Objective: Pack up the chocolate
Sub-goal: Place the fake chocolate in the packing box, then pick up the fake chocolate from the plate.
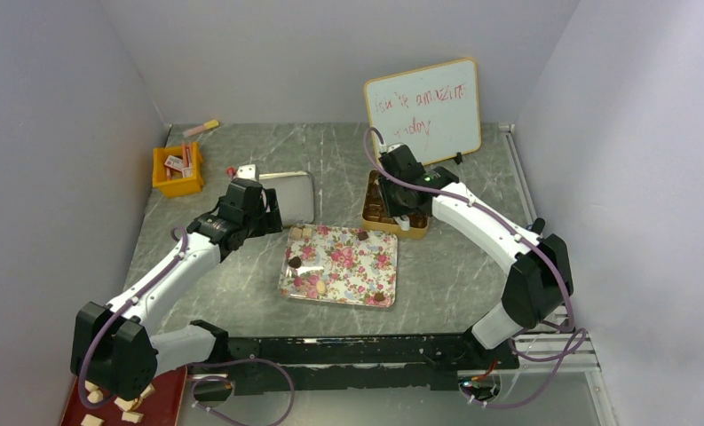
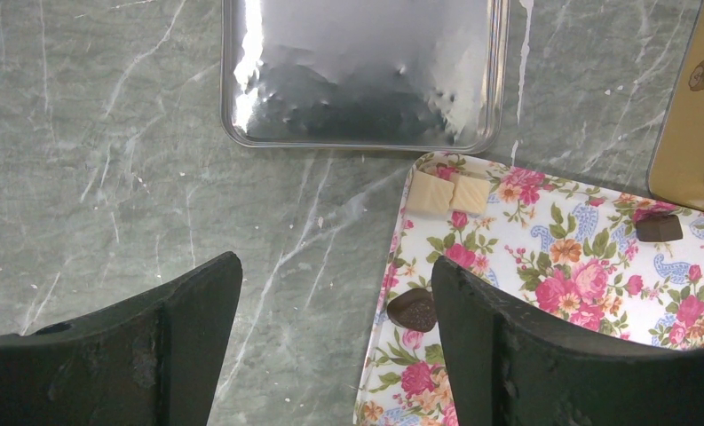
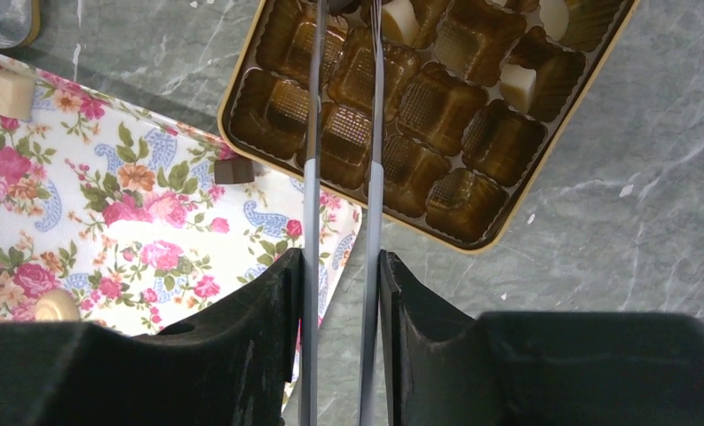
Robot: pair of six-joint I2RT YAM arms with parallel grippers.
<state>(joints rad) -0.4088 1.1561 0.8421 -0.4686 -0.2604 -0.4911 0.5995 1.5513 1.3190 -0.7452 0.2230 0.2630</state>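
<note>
Right wrist view shows the right gripper (image 3: 339,257) closed narrow on a pair of thin grey tongs (image 3: 311,177), whose blades reach out over the gold chocolate box (image 3: 472,35). Their tips run off the top edge, so I cannot tell whether they carry a piece. Most of the moulded brown cups are bare; a few cream-white pieces (image 3: 517,84) already sit in cups at the far side.

The rest of the chocolate lies scattered on the floral tray (image 3: 135,177), just beside the box: a dark square (image 3: 233,169), a tan round (image 3: 55,304), and, in the left wrist view, two cream squares (image 2: 431,193) touching each other and a dark round piece (image 2: 412,309). The left gripper (image 2: 330,266) hangs with its jaws spread wide and holding nothing, straddling the tray's left rim, near a shiny metal tray (image 2: 366,71).

I judge the pieces very light, stiff yet brittle, with smooth faces that slip and mark under pressure. The squares are best pinched across two flat opposite sides, low down; the rounds want the tong tips across the widest part, gently, or they may squirt out sideways
</note>
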